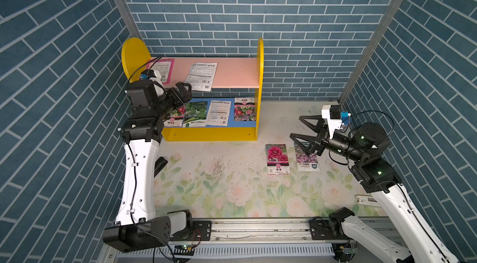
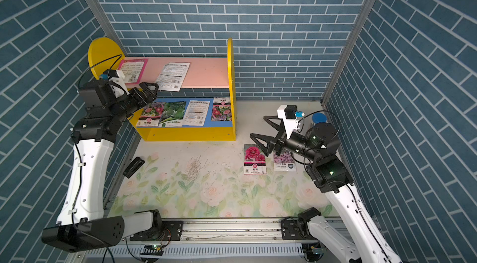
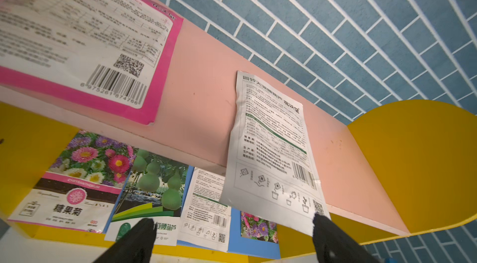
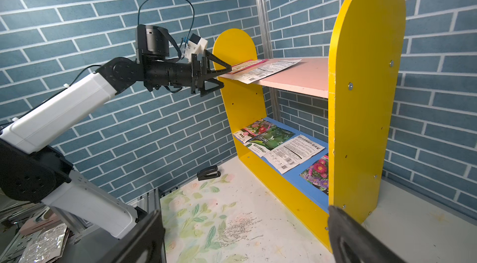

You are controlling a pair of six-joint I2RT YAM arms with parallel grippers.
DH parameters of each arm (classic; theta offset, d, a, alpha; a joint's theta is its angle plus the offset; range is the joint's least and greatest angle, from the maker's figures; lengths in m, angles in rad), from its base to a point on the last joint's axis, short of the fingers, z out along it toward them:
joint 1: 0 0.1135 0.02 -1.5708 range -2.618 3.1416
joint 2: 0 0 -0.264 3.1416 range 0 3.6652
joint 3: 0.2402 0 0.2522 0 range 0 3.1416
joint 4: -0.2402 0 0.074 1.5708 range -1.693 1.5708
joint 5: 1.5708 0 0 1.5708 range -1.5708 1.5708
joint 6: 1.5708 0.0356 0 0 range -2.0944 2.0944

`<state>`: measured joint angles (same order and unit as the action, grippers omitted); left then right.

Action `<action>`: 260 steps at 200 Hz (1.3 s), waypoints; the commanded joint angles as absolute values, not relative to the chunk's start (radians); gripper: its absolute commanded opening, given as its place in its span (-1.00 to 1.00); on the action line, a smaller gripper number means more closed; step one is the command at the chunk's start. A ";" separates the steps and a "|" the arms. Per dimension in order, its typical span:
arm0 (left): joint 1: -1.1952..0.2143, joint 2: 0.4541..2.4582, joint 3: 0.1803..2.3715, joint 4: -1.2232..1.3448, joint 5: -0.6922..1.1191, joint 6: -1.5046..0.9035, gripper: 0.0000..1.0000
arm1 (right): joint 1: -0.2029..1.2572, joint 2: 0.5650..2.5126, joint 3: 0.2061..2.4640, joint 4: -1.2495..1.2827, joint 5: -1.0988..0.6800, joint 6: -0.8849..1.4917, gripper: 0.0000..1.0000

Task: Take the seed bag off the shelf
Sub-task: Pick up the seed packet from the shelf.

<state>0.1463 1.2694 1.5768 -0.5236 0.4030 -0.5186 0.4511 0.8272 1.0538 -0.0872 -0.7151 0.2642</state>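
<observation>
The shelf (image 1: 260, 68) stands at the back wall, with yellow side panels, a pink upper board (image 1: 237, 73) and a blue lower board. A white seed bag (image 1: 202, 76) (image 3: 271, 145) lies on the pink board with its end hanging over the front edge. A pink-bordered seed bag (image 1: 162, 68) (image 3: 77, 37) lies further left. My left gripper (image 1: 184, 91) (image 3: 232, 223) is open at that front edge, empty, one fingertip (image 3: 320, 223) right beside the white bag's overhanging corner. My right gripper (image 1: 296, 127) (image 4: 244, 215) hangs open and empty over the table, right of the shelf.
Several more seed bags (image 1: 196, 113) lie side by side on the lower board. Two flower seed bags (image 1: 277, 158) (image 1: 307, 159) lie flat on the floral table beneath the right gripper. A black stapler (image 2: 134, 166) lies by the left wall. Spilled seeds (image 1: 218, 167) are scattered mid-table.
</observation>
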 commanded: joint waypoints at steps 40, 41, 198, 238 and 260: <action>0.213 1.317 1.565 -0.401 0.633 -0.628 0.83 | 0.454 0.819 1.065 -0.057 -0.723 0.258 1.00; 0.214 1.318 1.566 -0.401 0.635 -0.629 0.83 | 0.454 0.819 1.064 -0.056 -0.722 0.258 1.00; 0.215 1.391 1.565 -0.328 0.765 -0.691 -0.33 | 0.454 0.807 1.052 -0.061 -0.696 0.270 0.98; 0.214 1.367 1.534 -0.192 0.806 -0.692 -0.92 | 0.454 0.792 0.975 0.078 -0.747 0.375 0.97; 0.213 1.333 1.506 -0.100 0.855 -0.692 -1.00 | 0.454 0.786 0.899 0.237 -0.794 0.480 0.97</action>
<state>0.2100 1.3796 1.5318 -0.2436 0.7845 -0.7002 0.4511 0.7967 0.9623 0.0441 -0.7319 0.3412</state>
